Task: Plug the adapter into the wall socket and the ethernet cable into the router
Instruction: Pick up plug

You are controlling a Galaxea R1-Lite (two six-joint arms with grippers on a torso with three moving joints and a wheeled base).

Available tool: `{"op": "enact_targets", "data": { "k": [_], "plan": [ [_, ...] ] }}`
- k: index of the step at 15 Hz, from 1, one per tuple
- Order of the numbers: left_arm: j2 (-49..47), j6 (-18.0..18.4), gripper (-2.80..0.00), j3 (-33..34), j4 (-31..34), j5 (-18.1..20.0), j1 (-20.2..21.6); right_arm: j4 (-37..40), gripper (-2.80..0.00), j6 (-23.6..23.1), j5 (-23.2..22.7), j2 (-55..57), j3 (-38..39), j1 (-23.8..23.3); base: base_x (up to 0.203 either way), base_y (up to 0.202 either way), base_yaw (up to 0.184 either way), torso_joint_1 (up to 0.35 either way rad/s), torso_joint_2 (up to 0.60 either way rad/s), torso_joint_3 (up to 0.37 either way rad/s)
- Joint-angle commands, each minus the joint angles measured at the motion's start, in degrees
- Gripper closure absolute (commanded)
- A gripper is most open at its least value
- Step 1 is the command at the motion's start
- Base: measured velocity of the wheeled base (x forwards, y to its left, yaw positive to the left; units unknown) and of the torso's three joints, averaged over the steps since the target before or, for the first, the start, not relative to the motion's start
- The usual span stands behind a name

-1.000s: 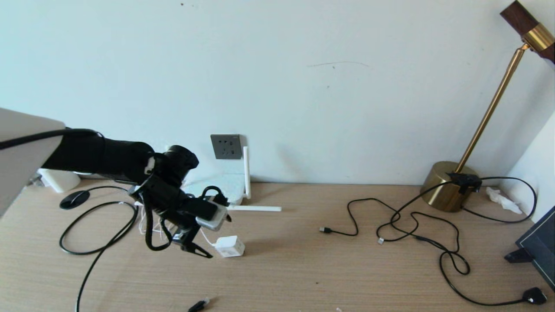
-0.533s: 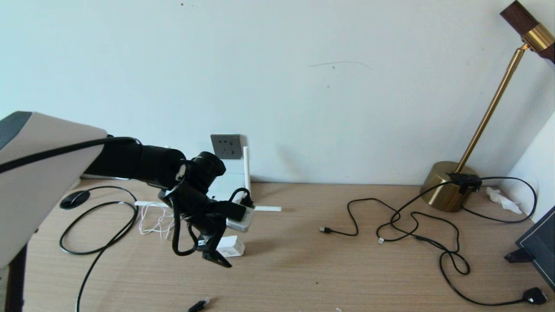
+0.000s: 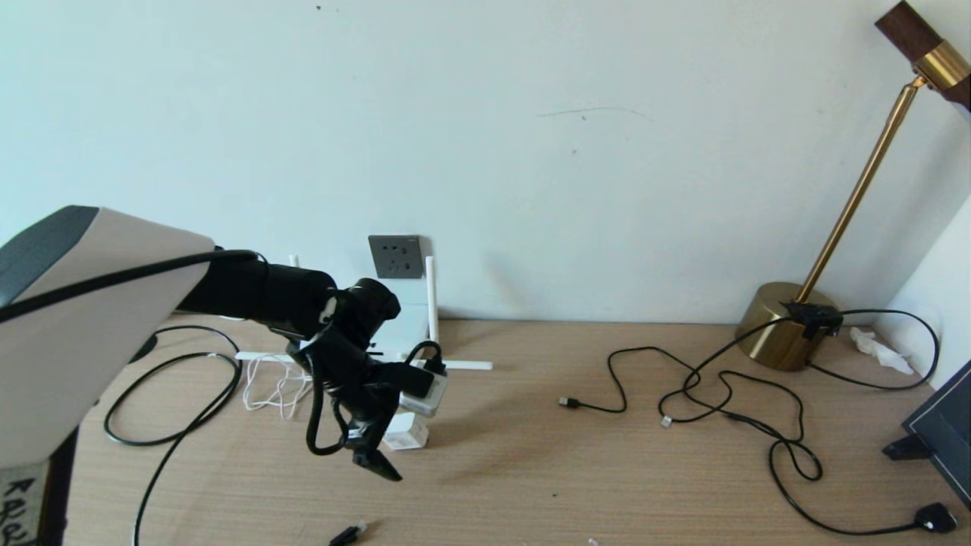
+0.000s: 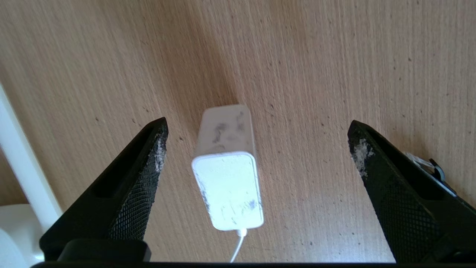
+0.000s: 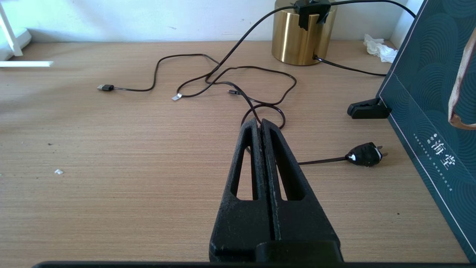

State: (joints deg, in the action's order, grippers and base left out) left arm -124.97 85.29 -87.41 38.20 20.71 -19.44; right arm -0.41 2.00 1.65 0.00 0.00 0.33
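Observation:
The white adapter [image 3: 408, 438] lies on the desk, its thin white cord [image 3: 277, 385] trailing left. My left gripper [image 3: 377, 457] hangs just over it, open. In the left wrist view the adapter [image 4: 227, 178] sits between the wide-spread fingers [image 4: 145, 167], nearer one of them and touching neither; my left gripper [image 4: 258, 124] holds nothing. The dark grey wall socket [image 3: 396, 256] is on the wall behind. The white router [image 3: 406, 322] lies below it, partly hidden by my arm. The ethernet cable [image 3: 171, 406] loops at the left, its plug tip [image 3: 347, 533] near the front edge. My right gripper [image 5: 260, 124] is shut and empty over the right side of the desk.
A brass lamp base [image 3: 781, 327] stands at the back right. Thin black cables [image 3: 721, 394] sprawl in front of it, ending in a black plug [image 3: 934, 518]. A dark teal bag [image 5: 427, 111] stands at the right edge. One router antenna [image 3: 455, 365] lies flat on the desk.
My left arm has swung right and come down over the adapter, which has not moved. Its jaws have spread a little wider. The right arm has stayed still.

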Motion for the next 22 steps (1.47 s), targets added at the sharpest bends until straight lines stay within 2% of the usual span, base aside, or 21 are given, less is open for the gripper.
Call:
{"op": "enact_targets", "data": {
  "k": [1,9,10,22],
  "plan": [
    [-0.01,0.53,-2.8,0.04,0.48,0.12,0.4,-0.03,0.0,0.02,0.02,0.0,0.0,0.02,0.0,0.0,0.0,0.0,0.0,0.0],
    [-0.71,0.67,-2.8,0.31,0.48,0.12,1.77,-0.03,0.0,0.02,0.02,0.0,0.0,0.02,0.0,0.0,0.0,0.0,0.0,0.0],
    [-0.77,0.67,0.0,0.31,0.48,0.12,1.77,-0.03,0.0,0.02,0.02,0.0,0.0,0.02,0.0,0.0,0.0,0.0,0.0,0.0],
    [-0.67,0.33,0.0,0.57,0.35,0.28,1.69,-0.03,0.0,0.02,0.02,0.0,0.0,0.02,0.0,0.0,0.0,0.0,0.0,0.0]
  ]
}}
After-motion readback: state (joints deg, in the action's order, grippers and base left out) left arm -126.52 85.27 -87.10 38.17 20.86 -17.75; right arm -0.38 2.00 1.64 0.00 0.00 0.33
